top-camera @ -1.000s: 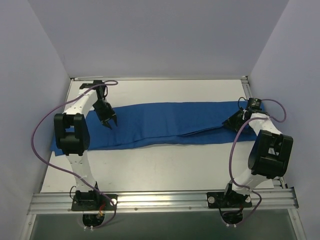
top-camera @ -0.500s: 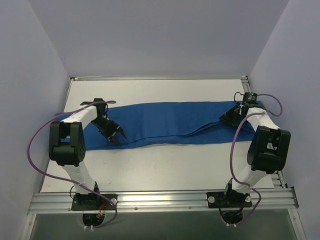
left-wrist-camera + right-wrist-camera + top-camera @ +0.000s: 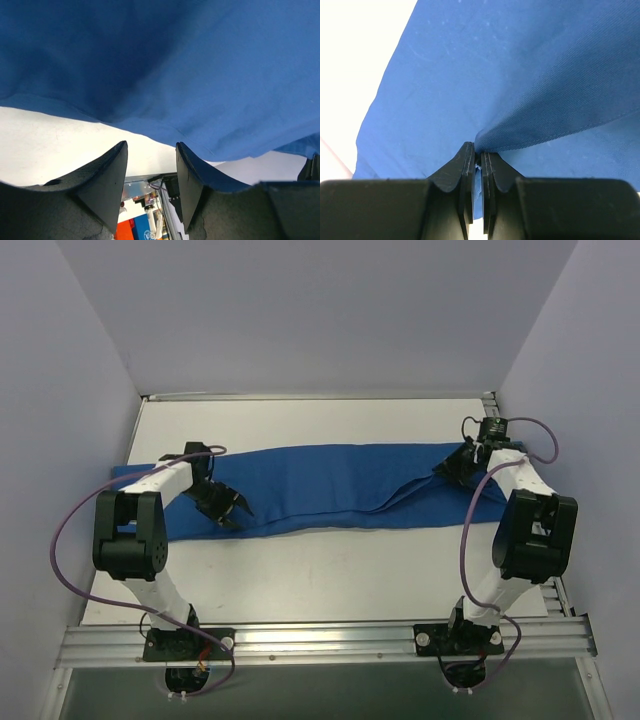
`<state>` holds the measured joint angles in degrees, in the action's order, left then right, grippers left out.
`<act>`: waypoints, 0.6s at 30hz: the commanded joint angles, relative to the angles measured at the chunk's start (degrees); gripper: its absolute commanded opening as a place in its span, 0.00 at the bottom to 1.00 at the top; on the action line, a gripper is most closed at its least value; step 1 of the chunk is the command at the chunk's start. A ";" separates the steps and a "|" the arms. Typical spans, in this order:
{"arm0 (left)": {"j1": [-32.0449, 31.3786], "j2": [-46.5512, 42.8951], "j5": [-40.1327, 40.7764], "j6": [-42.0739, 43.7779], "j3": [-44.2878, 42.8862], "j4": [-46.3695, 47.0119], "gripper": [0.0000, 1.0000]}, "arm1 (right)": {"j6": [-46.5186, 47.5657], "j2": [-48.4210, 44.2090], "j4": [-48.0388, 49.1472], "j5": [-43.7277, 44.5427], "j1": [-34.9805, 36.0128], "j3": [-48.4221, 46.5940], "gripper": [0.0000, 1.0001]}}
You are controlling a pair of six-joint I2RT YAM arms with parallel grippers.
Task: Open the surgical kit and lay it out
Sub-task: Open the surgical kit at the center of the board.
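Observation:
The royal-blue cloth wrap [image 3: 330,485] lies as a long folded band across the table, left to right. My left gripper [image 3: 236,508] is open and empty, low over the cloth's near left edge; in the left wrist view [image 3: 151,150] the cloth [image 3: 190,75] fills the upper part of the frame, with white tabletop and the table's near edge showing beyond its spread fingers. My right gripper [image 3: 452,466] is shut on a fold of the cloth near its right end; the right wrist view [image 3: 477,149] shows a raised cloth edge [image 3: 560,112] pinched between the pads. The steel tray and the instruments are out of view.
The white tabletop [image 3: 330,570] shows in front of and behind the cloth. Pale walls close the left, back and right sides. An aluminium rail [image 3: 320,640] with both arm bases runs along the near edge.
My left gripper came down from the cloth's far left edge toward its near edge. My right gripper moved toward the back with the cloth's right end, lifting a fold.

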<state>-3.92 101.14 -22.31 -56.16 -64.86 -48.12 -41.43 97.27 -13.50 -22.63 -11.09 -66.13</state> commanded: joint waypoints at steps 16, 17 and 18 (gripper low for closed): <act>1.55 2.30 7.98 -0.79 -0.62 2.33 0.52 | 0.91 0.28 -1.62 -1.19 0.46 -2.25 0.00; 1.46 2.39 8.15 -0.79 -0.71 2.50 0.51 | 0.74 0.28 -1.53 -1.19 0.54 -2.16 0.00; 1.46 2.48 8.33 -0.88 -0.71 2.50 0.51 | 0.74 0.28 -1.53 -1.19 0.46 -2.08 0.00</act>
<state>-2.83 103.04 -15.53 -56.80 -63.59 -46.92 -40.91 97.47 -13.98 -23.00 -11.09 -66.46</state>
